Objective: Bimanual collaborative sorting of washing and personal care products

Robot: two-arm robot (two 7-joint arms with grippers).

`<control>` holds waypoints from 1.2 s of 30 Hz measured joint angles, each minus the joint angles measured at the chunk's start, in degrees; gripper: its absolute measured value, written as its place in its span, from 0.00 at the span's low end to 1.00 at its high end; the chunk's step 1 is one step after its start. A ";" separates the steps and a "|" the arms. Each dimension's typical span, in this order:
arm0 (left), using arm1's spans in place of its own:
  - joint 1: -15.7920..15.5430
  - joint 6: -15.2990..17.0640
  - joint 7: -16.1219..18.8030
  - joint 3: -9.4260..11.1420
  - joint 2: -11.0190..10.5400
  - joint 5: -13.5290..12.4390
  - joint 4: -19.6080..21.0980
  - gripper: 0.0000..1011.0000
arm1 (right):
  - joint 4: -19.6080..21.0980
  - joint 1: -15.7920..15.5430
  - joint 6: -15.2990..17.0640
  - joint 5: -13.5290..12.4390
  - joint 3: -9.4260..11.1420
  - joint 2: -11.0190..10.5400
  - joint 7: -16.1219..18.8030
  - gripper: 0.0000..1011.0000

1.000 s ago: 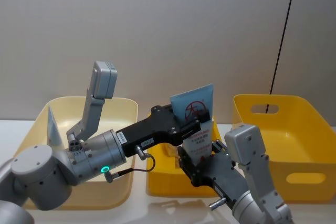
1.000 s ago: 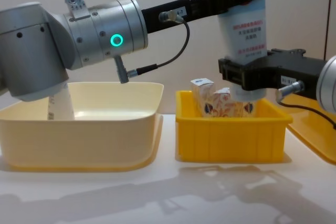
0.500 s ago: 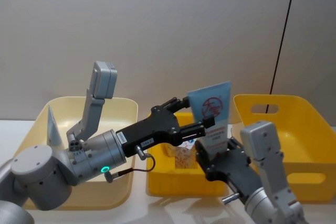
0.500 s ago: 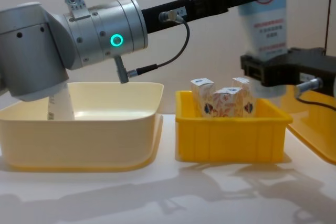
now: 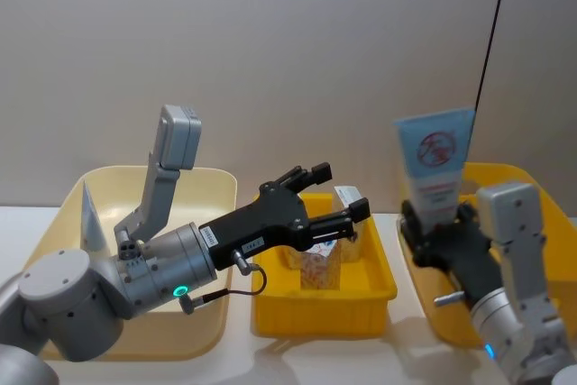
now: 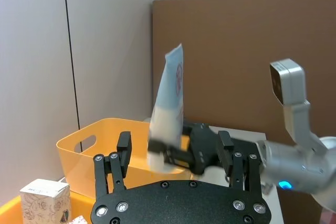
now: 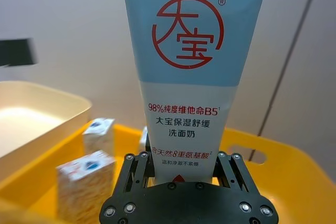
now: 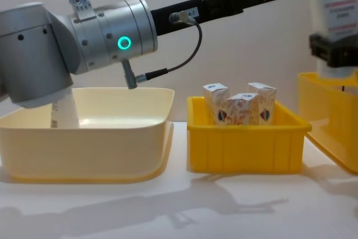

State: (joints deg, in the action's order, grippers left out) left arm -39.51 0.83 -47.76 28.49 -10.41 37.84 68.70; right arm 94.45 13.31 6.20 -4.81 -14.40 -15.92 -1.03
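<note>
- The right claw (image 5: pixel 436 227) is clamped tight on the lower end of a pale-blue squeeze tube (image 5: pixel 434 161). It holds the tube upright, with the flat crimped end on top and the red circle logo facing the robot.
- Directly under that claw is the left rim of the large yellow bin (image 5: pixel 534 188), so the tube hangs above the bin's edge.
- The left claw (image 5: pixel 330 194) is spread wide with nothing in it, well apart to the left of the right claw.
- Below the left claw, a small yellow tray (image 8: pixel 246 150) on the bench (image 8: pixel 168 208) holds three white-and-orange cartons (image 8: pixel 240 110), upright and close together.
- Back along the left arm from its claw, a cream bin (image 8: pixel 84 150) holds a second tube (image 5: pixel 90 215), standing at its left side.
</note>
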 joint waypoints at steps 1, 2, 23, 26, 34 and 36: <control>0.00 0.00 0.00 0.00 0.00 0.00 0.00 0.99 | -0.69 0.58 -0.83 0.22 0.53 0.09 -0.43 0.52; 0.00 0.00 0.00 0.00 0.00 0.00 0.00 0.99 | -0.69 0.58 -0.83 0.22 0.53 0.09 -0.43 0.52; 0.00 0.00 0.00 0.00 0.00 0.00 0.00 0.99 | -9.94 8.56 -4.16 2.67 6.52 2.18 -6.58 0.52; 0.00 0.00 0.00 0.01 0.00 0.00 0.00 0.99 | -10.10 8.68 -2.53 2.96 6.97 2.28 -7.03 0.52; 0.00 0.00 0.00 0.00 0.00 0.00 0.00 0.99 | -10.09 8.64 2.33 3.47 7.59 2.24 -7.24 0.52; 0.00 0.00 0.00 0.00 0.00 0.00 0.00 0.99 | -10.07 8.60 3.06 3.55 7.61 2.21 -7.13 0.52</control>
State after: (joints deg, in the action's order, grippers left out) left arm -39.50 0.83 -47.76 28.49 -10.41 37.84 68.70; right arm 84.38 21.91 9.26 -1.26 -6.79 -13.72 -8.16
